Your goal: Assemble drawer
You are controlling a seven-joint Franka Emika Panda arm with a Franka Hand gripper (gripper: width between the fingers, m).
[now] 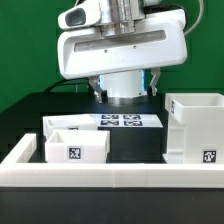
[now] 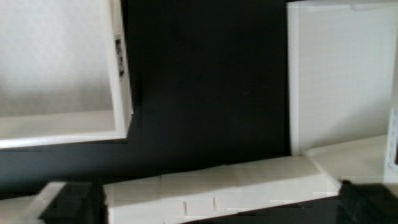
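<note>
The tall white case (image 1: 195,125) stands on the exterior view's right, with a tag low on its front. A low white tray (image 1: 75,148) with a tag sits at the front left. A second low white part (image 1: 58,122), apparently the other tray, is just behind it. My gripper (image 1: 127,92) hangs above the table between them, open and holding nothing. In the wrist view, a tray (image 2: 63,70) and the case (image 2: 347,70) lie on either side of a dark gap. The gripper (image 2: 217,205) has its dark fingertips (image 2: 71,205) wide apart.
The marker board (image 1: 120,122) lies flat under the gripper. A long low white border rail (image 1: 110,176) runs along the front and up the left side. The table (image 1: 135,148) is black.
</note>
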